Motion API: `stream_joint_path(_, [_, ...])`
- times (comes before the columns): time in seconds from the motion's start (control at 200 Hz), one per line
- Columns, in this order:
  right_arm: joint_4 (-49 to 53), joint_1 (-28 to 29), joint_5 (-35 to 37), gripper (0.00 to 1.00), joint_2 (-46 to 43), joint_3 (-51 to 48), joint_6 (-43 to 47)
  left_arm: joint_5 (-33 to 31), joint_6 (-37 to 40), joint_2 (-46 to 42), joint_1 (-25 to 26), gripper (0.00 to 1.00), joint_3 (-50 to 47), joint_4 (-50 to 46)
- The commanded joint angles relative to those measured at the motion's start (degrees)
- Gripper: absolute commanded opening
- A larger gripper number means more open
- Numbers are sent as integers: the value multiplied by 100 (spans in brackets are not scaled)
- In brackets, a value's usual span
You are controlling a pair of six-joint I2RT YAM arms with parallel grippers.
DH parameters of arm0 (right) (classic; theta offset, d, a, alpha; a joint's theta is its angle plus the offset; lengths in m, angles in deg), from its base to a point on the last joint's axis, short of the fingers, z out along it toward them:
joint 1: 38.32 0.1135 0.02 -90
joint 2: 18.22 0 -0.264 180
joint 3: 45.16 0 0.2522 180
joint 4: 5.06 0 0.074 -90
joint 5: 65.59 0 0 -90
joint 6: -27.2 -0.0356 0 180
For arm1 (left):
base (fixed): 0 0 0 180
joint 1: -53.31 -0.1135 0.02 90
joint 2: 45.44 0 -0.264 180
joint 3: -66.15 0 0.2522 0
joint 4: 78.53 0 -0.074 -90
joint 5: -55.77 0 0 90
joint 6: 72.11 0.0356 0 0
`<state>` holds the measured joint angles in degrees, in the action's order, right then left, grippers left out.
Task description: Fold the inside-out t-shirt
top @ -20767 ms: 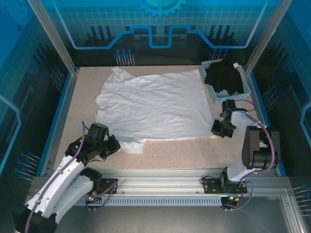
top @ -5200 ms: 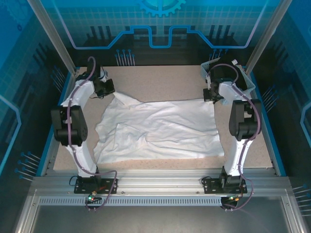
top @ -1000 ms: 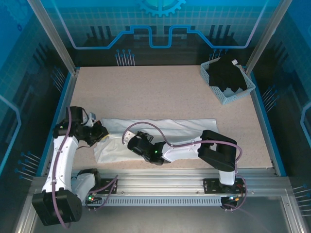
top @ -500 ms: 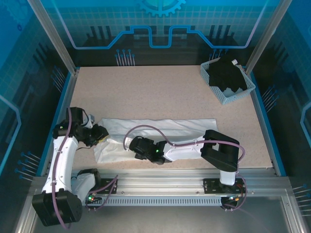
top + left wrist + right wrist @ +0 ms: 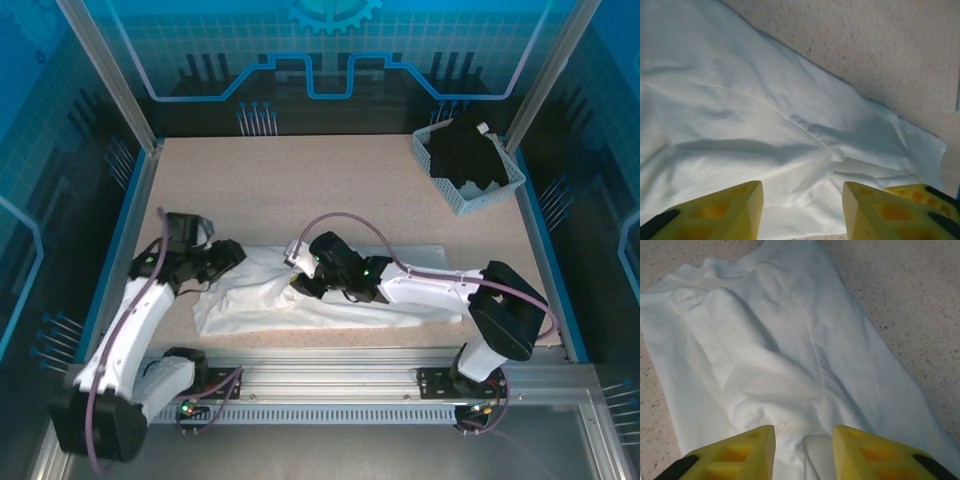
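T-shirt lies folded into a long band, left tool and right tool both open, empty over it; next probably regrip one end, fold crosswise.

arms: white shells, black joints | cables: purple, looping behind each claw | left claw: yellow wedge fingers with hollow cells, black strips on outer edges | right claw: same yellow and black, green light just behind it

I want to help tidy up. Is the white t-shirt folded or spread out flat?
Partly folded: the t-shirt lies as a long narrow strip on the table, layers doubled over, not a compact bundle.
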<state>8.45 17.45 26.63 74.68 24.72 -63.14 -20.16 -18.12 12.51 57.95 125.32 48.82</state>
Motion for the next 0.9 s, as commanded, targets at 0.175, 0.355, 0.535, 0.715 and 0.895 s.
stream_joint_path(0.175, [32, 154, -504, 38, 690, 205, -1286, -700, -106, 733, 133, 47, -491, 1097])
stream_joint_path(0.355, [192, 390, -540, 39, 1022, 314, -1433, -747, -54, 808, 116, 48, -633, 1232])
stream_joint_path(0.535, [275, 409, -504, 39, 1240, 394, -1451, -760, -25, 687, 116, 49, -662, 1222])
stream_joint_path(0.715, [359, 409, -478, 27, 1426, 521, -1442, -798, 70, 643, 108, 49, -691, 1187])
stream_joint_path(0.895, [505, 417, -658, 8, 1141, 455, -1399, -952, 188, 580, 82, 49, -680, 1071])
